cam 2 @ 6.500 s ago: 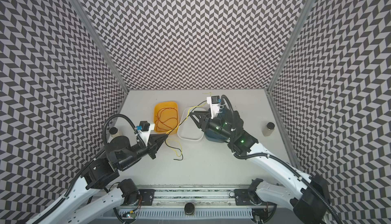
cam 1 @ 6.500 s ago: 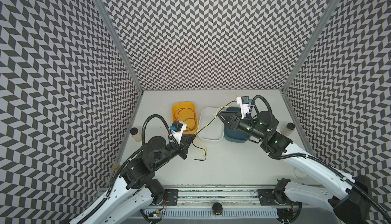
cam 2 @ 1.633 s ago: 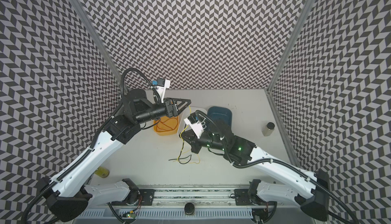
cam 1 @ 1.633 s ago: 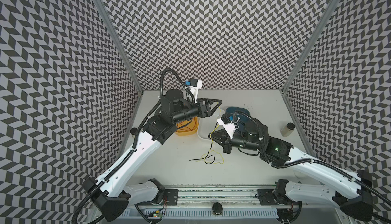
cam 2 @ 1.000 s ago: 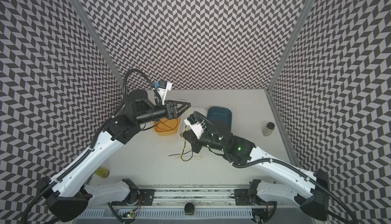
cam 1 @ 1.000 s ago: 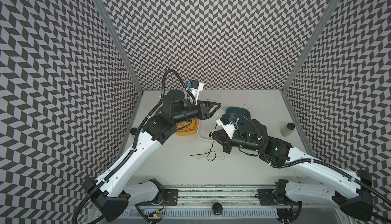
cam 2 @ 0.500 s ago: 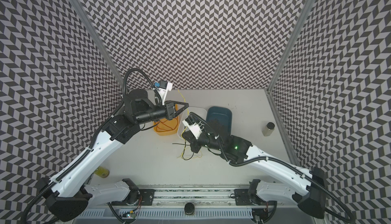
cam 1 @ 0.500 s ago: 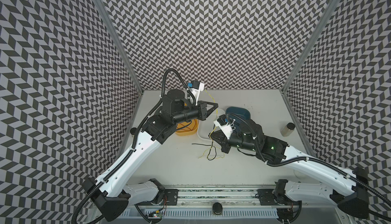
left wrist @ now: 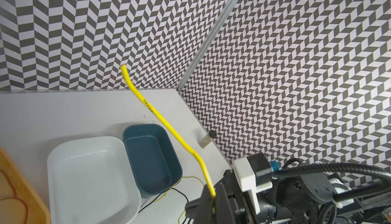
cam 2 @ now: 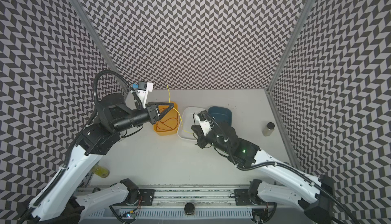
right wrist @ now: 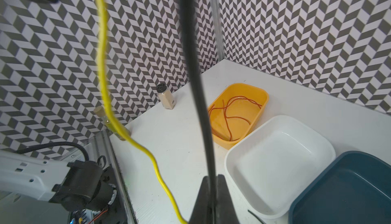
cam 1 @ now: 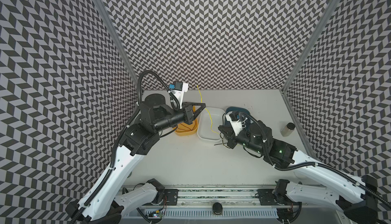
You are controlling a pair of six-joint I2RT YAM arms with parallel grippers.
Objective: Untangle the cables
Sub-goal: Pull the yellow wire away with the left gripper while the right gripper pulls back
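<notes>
The pale bench point(cam 1: 190, 165) fills the lower middle of both top views. The left arm reaches up from the lower left, and its left hand point(cam 1: 203, 105) hangs above the gap between the orange and white tubs, just left of centre. The left wrist view shows its fingers point(left wrist: 206, 199) pressed together on the yellow cable point(cam 1: 211, 121). The right arm comes in from the lower right. Its right hand point(cam 1: 222, 136) sits low at the near right corner of the white tub, right of centre. In the right wrist view its fingers point(right wrist: 221, 188) are closed on the black cable point(right wrist: 193, 64), which rises straight out from between them.

Three tubs stand in a row across the middle of the bench. The white tub point(cam 1: 203, 128) is in the centre, and the blue tub point(cam 2: 220, 113) touches its right side. The orange tub point(cam 2: 166, 133) stands just left of the white one. A small jar point(cam 1: 287, 129) stands by the right wall, and a yellowish bottle point(cam 2: 101, 170) lies at the lower left edge.

A short end of the yellow cable sticks up above the left hand. The rest runs down across the white tub to the right hand; whether that hand also pinches it I cannot tell. A loose black end point(cam 1: 218, 143) lies on the bench in front of the white tub. The red cable point(cam 2: 167, 124) lies coiled inside the orange tub.
</notes>
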